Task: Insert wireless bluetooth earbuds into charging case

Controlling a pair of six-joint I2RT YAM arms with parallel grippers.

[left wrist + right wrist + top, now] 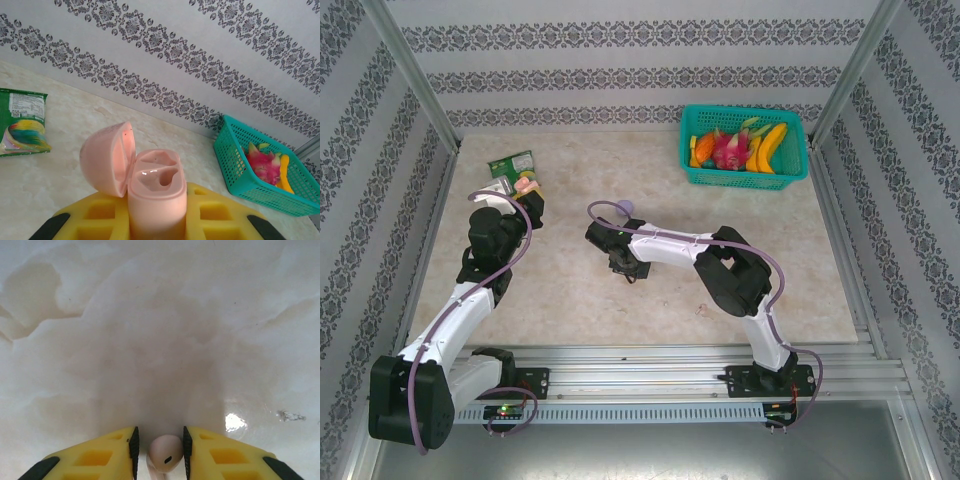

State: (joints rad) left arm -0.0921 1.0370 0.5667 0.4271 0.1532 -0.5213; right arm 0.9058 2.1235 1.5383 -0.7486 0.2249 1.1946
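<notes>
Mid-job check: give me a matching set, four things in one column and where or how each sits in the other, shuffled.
Things:
1 case
2 earbud
3 basket
4 packet

States:
A between the right fingers
B far right corner, fruit inside
C lid open, held by the left fingers
D lying flat, far left

Pairs: 1-C, 2-A, 3-B, 4-D
</notes>
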